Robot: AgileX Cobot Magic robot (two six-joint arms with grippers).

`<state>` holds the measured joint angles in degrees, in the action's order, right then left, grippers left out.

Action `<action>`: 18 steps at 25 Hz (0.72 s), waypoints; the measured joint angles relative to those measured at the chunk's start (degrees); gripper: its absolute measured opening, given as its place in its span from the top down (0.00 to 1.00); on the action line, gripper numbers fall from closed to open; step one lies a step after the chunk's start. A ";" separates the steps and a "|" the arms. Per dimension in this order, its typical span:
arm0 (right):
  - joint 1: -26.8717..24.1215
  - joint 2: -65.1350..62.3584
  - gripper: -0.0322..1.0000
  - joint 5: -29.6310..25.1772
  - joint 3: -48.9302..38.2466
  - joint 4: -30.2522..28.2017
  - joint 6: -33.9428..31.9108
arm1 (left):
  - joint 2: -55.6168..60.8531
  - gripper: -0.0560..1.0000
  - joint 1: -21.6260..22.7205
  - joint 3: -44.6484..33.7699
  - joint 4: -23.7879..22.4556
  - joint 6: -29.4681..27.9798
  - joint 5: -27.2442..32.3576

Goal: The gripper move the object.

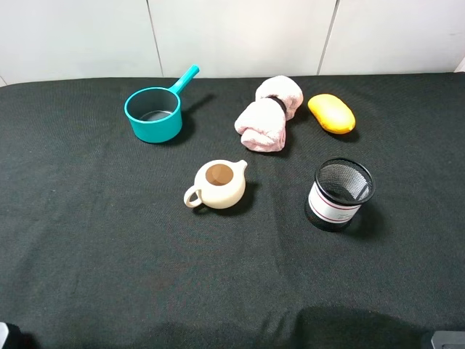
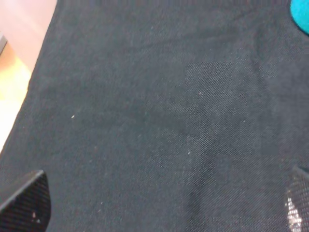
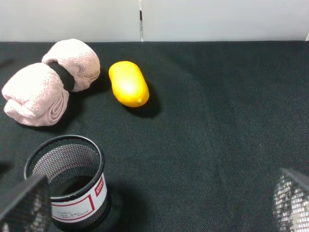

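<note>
Exterior high: the towel (image 1: pixel 269 115) lies untouched between pan (image 1: pixel 153 114) and fruit (image 1: pixel 331 113) — approach not begun. Left wrist: left gripper (image 2: pixel 159 203) apart over bare surface (image 2: pixel 145 121). Right wrist: right gripper (image 3: pixel 159 205) apart, empty; next, reach past the mesh cup (image 3: pixel 67 181) to the towel's band.

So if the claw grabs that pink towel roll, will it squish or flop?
Probably squishes: the towel roll looks soft and plump. The black band at its middle should stop it unrolling, though both ends may sag. It likely won't roll far, since it looks lumpy.
</note>
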<state>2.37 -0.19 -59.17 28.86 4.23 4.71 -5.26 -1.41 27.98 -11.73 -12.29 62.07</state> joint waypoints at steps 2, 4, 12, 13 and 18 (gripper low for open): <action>0.00 0.00 0.30 0.00 0.00 0.00 0.00 | 0.81 0.05 -0.71 -0.06 0.00 -0.13 -0.26; 0.00 0.00 0.30 0.00 0.00 0.04 0.00 | 2.57 0.06 -0.97 -0.06 0.00 -0.14 -0.33; 0.00 0.00 0.30 0.00 0.00 0.35 0.00 | 5.45 0.07 -1.05 -0.06 -0.59 -0.30 -0.28; 0.00 0.00 0.30 0.00 0.00 0.48 0.00 | 5.45 0.08 -1.05 -0.06 -0.59 -0.30 -0.28; 0.00 0.00 0.30 0.00 0.00 0.57 0.00 | 5.45 0.08 -1.05 -0.06 -0.59 -0.30 -0.28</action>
<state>2.37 -0.19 -59.17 28.86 4.80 4.71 0.18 -2.46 27.92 -12.32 -12.59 61.80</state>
